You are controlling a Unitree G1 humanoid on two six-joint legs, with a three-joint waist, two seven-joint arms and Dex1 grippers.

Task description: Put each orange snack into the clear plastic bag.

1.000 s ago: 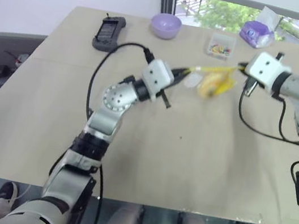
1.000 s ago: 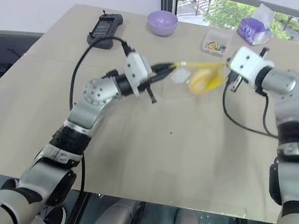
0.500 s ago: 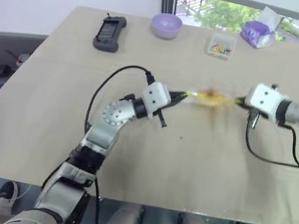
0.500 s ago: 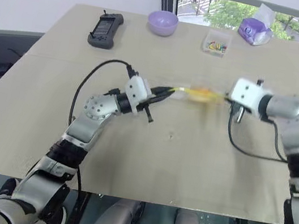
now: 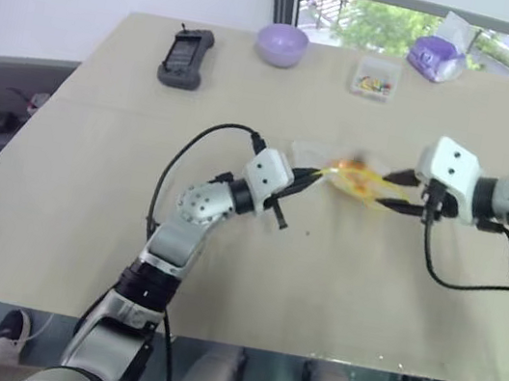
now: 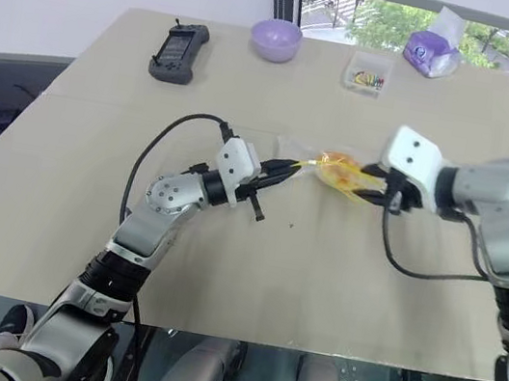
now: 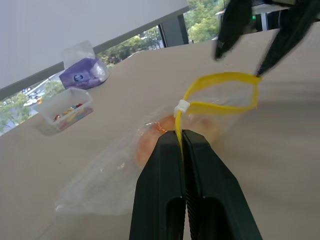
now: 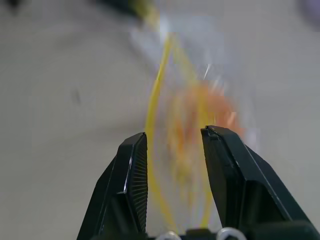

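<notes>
The clear plastic bag (image 5: 308, 150) lies on the table's middle with the orange snack (image 5: 356, 178) inside it, seen through the film. My left gripper (image 5: 317, 173) is shut on the bag's yellow seal strip (image 7: 220, 107), which loops open beyond its fingertips. In the left wrist view the snack (image 7: 152, 142) sits just behind my left gripper (image 7: 182, 137). My right gripper (image 5: 389, 192) stands open on the far side of the bag's mouth, its fingers (image 8: 131, 170) apart on either side of the blurred strip and snack, gripping nothing.
Along the far edge of the table (image 5: 221, 273) stand a black handheld device (image 5: 186, 55), a purple bowl (image 5: 282, 43), a small clear box of coloured bits (image 5: 376, 77) and a purple tissue pack (image 5: 437, 55). Black cables arc off both wrists.
Both hands have come down and nearer with the bag, which now rests on the table. The right gripper has opened and let go of the seal strip.
</notes>
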